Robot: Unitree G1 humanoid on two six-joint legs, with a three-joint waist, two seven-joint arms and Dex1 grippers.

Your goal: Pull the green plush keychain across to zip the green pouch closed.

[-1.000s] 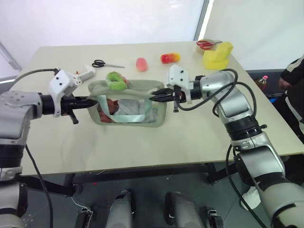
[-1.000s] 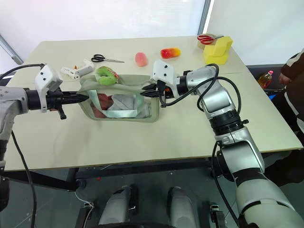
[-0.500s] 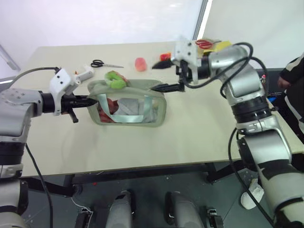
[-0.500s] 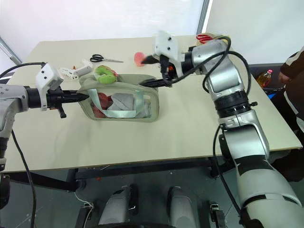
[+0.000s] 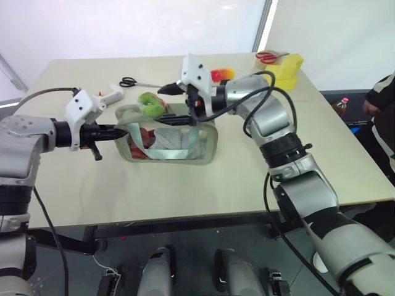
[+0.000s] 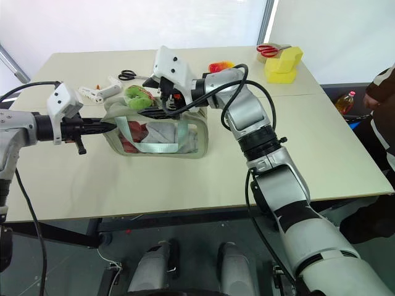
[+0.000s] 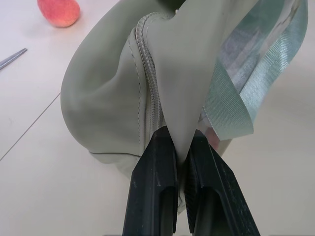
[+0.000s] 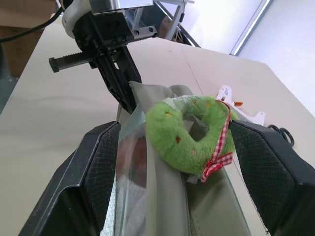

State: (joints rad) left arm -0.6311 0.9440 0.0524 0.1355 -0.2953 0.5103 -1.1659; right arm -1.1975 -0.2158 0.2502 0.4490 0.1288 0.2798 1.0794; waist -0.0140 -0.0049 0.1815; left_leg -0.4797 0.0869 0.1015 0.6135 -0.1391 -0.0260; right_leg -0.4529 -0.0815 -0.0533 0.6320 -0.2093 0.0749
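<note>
The green pouch (image 5: 170,139) stands upright near mid-table (image 5: 247,160), zipper edge on top, clear front window w/ mint strap (image 5: 157,151) facing the robot. The left gripper (image 5: 120,131) sits at the pouch's 9 o'clock end, fingers (image 7: 155,187) pressed together, pinching a fold of pouch fabric beside the zipper. The green plush keychain (image 5: 150,103) rests on the pouch's top edge, toward the 10 o'clock corner; a red-white checked ribbon (image 8: 216,160) hangs on it. The right gripper (image 5: 168,105) reaches in from 3 o'clock, fingers (image 8: 101,167) spread wide, one on each side of the keychain, not closed on it.

On the table at 11–12 o'clock of the pouch: black scissors (image 5: 137,82), white glue gun (image 5: 108,95). At 1–2 o'clock: red-yellow toy (image 5: 222,74), yellow block (image 5: 285,69), red scissors (image 5: 268,57). A pink lump (image 7: 59,11) lies past the pouch. A person (image 5: 381,117) stands at the far 3 o'clock edge.
</note>
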